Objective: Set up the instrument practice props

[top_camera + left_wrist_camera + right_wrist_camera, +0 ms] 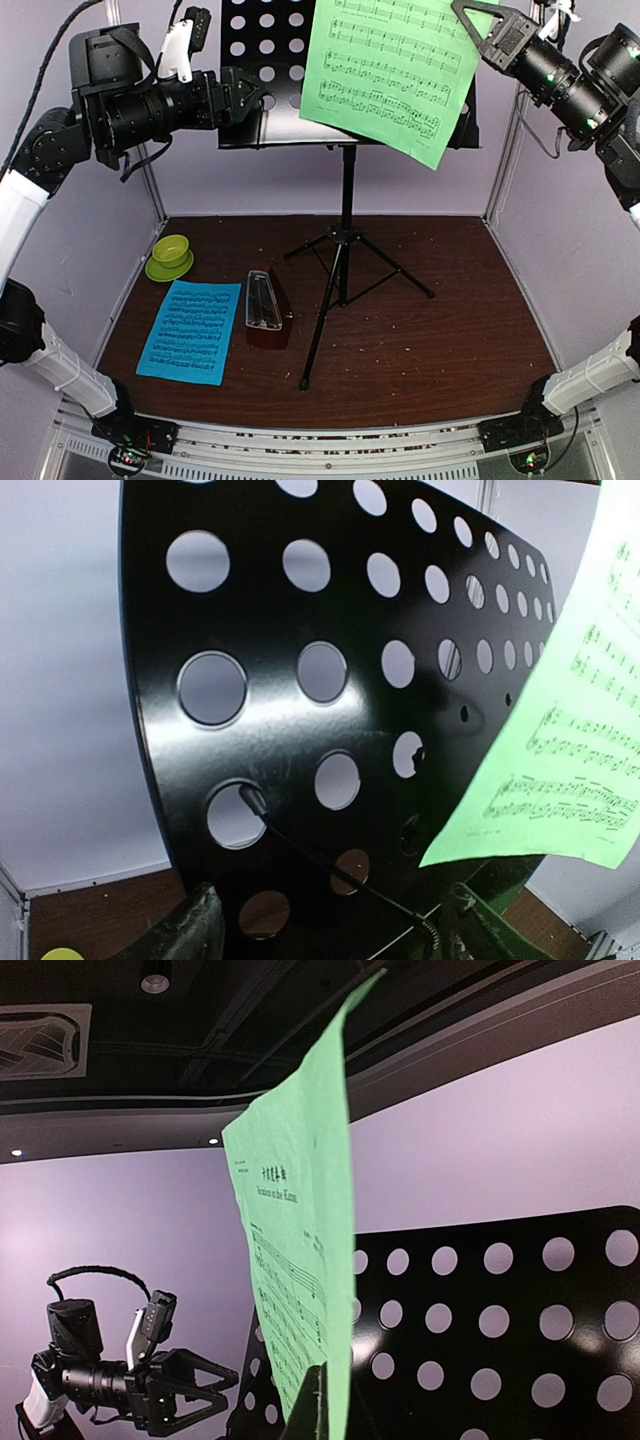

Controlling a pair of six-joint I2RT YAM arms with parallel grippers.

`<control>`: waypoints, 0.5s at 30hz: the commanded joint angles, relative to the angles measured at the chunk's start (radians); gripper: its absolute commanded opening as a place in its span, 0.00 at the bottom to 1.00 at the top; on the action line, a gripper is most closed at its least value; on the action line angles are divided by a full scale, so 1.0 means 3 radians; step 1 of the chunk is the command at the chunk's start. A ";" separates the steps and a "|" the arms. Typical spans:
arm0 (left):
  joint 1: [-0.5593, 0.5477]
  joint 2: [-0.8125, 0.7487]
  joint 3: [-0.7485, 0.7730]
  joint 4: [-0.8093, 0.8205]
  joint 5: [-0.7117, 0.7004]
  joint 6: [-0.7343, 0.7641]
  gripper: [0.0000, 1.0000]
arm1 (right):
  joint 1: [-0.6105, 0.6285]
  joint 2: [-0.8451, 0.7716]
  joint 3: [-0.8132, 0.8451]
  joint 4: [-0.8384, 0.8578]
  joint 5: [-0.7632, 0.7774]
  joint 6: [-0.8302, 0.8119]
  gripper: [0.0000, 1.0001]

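Note:
The black music stand (pixel 345 240) stands mid-table, and its hole-punched desk (pixel 265 60) fills the left wrist view (pixel 300 740). My right gripper (pixel 478 17) is shut on the upper right corner of the green sheet of music (pixel 390 70) and holds it tilted in front of the desk. The sheet shows at a slant in the right wrist view (pixel 305 1260). My left gripper (pixel 248 95) is open at the desk's left edge, and its fingers (pixel 200 925) are spread wide. The blue sheet (pixel 190 330) lies flat at front left. The reddish-brown metronome (pixel 266 308) lies beside it.
A small lime-green bowl (pixel 170 256) sits at the back left of the brown table (pixel 450 340). The tripod legs (pixel 395 270) spread across the middle. Purple walls close in the back and both sides.

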 commanded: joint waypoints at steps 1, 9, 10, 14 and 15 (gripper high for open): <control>0.0022 0.0016 0.0057 -0.0087 -0.0068 -0.0125 0.76 | -0.0027 0.0086 0.0155 0.0220 0.0110 0.0069 0.00; 0.0066 0.0161 0.0105 -0.0010 0.0255 -0.0203 0.76 | -0.0026 0.0349 0.0422 0.0135 0.0226 0.0007 0.00; 0.0070 0.0172 0.0106 -0.0004 0.0257 -0.0225 0.76 | -0.0027 0.0375 0.0444 0.0133 0.0221 -0.0002 0.00; 0.0091 0.0212 0.0110 0.0069 0.0270 -0.0379 0.73 | -0.0026 0.0439 0.0475 0.0152 0.0182 -0.0007 0.00; 0.0091 0.0219 0.0107 0.0096 0.0272 -0.0406 0.71 | -0.0026 0.0454 0.0481 0.0150 0.0175 -0.0011 0.00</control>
